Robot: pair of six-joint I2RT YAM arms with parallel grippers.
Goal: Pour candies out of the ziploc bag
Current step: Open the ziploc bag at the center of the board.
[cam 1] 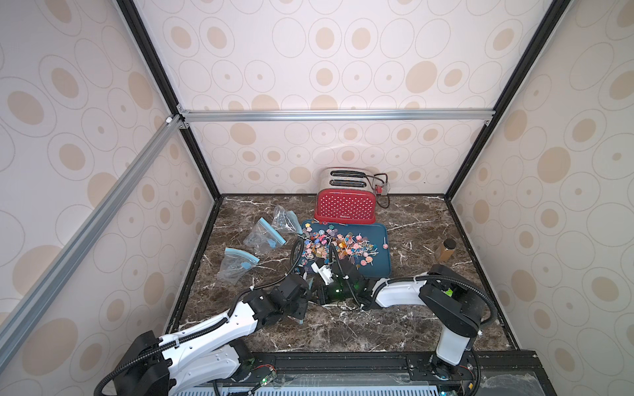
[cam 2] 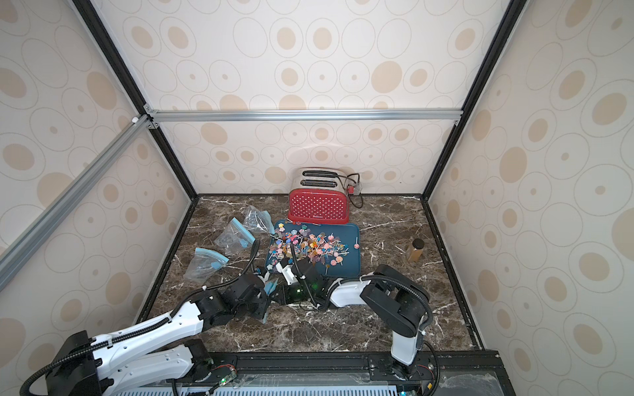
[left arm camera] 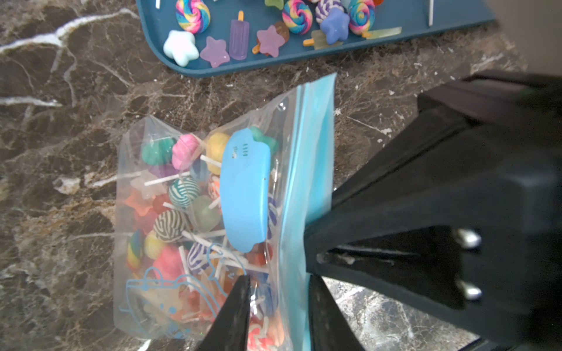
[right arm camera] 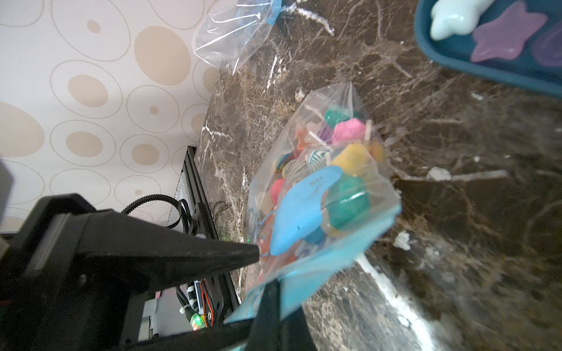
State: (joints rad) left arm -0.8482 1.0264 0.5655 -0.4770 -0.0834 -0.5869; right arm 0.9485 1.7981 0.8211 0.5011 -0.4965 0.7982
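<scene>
Both arms wear glossy white link shells between matte black joint housings. The left arm, lower left in both top views, carries a ribbed black cable conduit; the right arm, lower right, likewise. A green light glows mid-frame, seemingly a status lamp. The right gripper, black and wedge-shaped, shows two silver screw heads.

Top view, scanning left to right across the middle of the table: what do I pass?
Empty ziploc bags → blue tray covered with candies → amber jar. The toaster stands behind the tray in the same span, so it is left out.
</scene>
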